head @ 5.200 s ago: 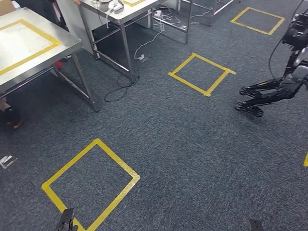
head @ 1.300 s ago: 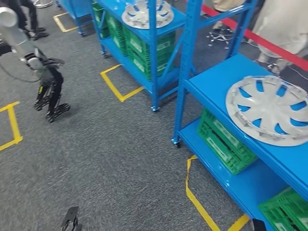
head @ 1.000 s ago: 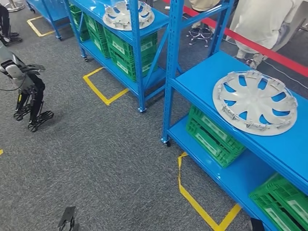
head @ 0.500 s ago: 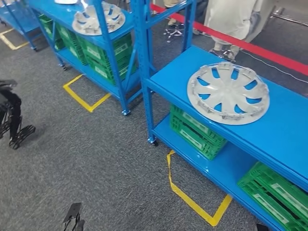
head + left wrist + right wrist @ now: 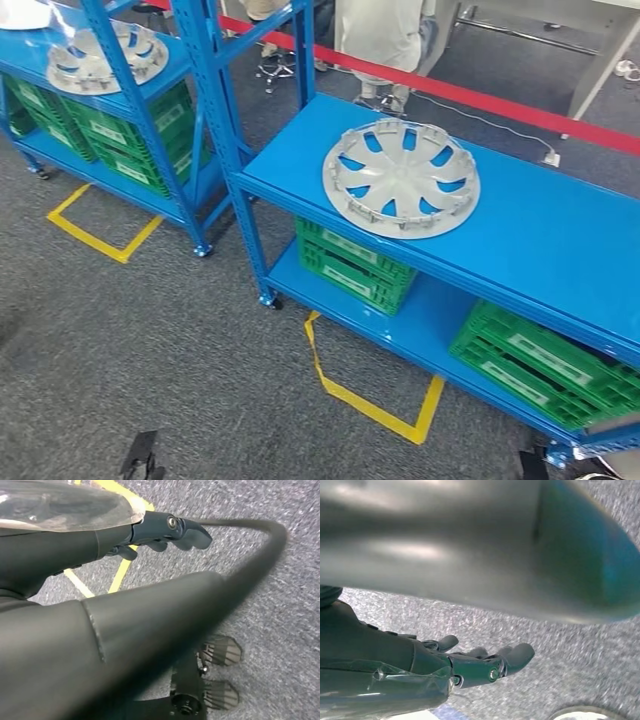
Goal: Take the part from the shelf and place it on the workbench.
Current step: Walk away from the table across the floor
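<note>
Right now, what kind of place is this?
Probably a workshop or warehouse test floor: blue shelves holding a hubcap and green crates, yellow floor tape, and a red barrier.

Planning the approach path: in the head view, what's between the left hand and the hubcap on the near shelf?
In the head view, grey carpet and a yellow tape square on the floor lie between the left hand and the hubcap; then the blue shelf's edge.
</note>
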Controlling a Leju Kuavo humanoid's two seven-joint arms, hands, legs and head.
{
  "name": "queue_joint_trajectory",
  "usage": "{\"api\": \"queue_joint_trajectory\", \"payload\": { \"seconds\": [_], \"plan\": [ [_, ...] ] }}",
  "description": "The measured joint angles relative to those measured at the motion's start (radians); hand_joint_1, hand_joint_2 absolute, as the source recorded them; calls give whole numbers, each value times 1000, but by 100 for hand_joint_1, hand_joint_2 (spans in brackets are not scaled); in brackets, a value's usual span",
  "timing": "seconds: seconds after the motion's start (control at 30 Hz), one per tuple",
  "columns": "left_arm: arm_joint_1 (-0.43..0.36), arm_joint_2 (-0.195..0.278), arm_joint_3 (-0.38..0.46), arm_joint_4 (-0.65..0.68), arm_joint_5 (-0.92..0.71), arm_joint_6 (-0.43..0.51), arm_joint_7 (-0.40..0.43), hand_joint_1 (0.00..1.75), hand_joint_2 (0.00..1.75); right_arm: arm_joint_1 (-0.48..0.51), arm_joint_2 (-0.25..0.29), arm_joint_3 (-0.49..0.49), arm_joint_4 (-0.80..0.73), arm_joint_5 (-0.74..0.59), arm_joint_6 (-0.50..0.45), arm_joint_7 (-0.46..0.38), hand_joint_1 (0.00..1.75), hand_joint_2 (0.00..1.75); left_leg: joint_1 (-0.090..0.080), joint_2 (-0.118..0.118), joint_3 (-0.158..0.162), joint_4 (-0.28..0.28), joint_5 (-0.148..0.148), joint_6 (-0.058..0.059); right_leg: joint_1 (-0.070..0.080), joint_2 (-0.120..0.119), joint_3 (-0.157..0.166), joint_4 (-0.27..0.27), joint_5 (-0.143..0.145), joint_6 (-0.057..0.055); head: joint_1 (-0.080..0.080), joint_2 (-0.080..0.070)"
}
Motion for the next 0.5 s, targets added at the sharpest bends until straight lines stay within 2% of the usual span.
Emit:
{"api": "queue_joint_trajectory", "payload": {
  "seconds": [0.03,0.07,0.1,0.13,0.17,0.2,0.27,0.3,0.33,0.4,0.43,0.47,0.5],
  "plan": [
    [2,1,0,0,1,0,0,0,0,-2,0,1,0,0,0,0,0,0,-1,13,2,-2,0,3,-2,-31,-26,60,-35,5,8,0],
    [5,1,0,0,1,0,0,0,0,-4,0,1,0,0,-1,-1,0,0,-2,26,3,-2,-1,5,-5,-48,-60,134,-74,10,16,0],
    [8,1,0,0,2,1,0,0,0,-6,1,2,0,-1,-1,-1,0,0,-2,39,3,-2,-3,4,-7,-55,-90,200,-101,15,20,0],
    [9,1,0,0,2,1,0,0,0,-5,1,4,0,-1,-1,-1,0,0,-2,52,4,-2,-4,3,-10,-58,-107,238,-109,20,24,0],
    [10,0,0,0,2,1,0,0,0,-4,1,5,0,-2,-1,0,0,0,-1,63,6,-1,-7,1,-13,-61,-102,234,-96,24,27,0],
    [10,-1,0,0,2,1,0,0,0,-3,1,6,0,-3,-1,0,0,0,0,74,10,-1,-10,-2,-15,-68,-75,184,-64,26,31,0],
    [10,-2,0,0,2,1,0,0,0,-4,1,7,0,-3,-1,0,0,0,-2,94,20,2,-18,-12,-13,-105,4,34,1,26,44,0],
    [10,-2,0,0,2,2,0,0,0,-5,1,8,0,-3,-1,0,0,0,-4,104,24,3,-22,-18,-11,-120,33,-21,19,20,50,0],
    [9,-1,0,0,2,2,0,0,0,-7,1,8,0,-3,0,-1,0,0,-7,114,26,5,-25,-23,-8,-128,46,-48,23,12,51,0],
    [8,-1,0,0,2,3,0,0,0,-6,1,9,0,-3,2,-1,0,0,-9,133,29,6,-27,-31,-5,-109,47,-51,21,-7,42,0],
    [7,-1,0,0,2,3,0,0,0,-5,1,9,0,-3,2,-1,0,0,-6,128,29,12,-33,-37,-5,-99,46,-52,23,-13,37,0],
    [7,-1,0,0,2,3,0,0,0,-4,1,10,0,-3,2,-1,0,0,-3,111,23,30,-47,-42,-6,-88,46,-53,25,-20,34,0],
    [7,-1,0,0,2,3,-1,0,0,-5,1,10,0,-3,2,-1,0,0,-1,87,5,71,-73,-46,-7,-78,46,-55,27,-26,29,0]
  ]
}}
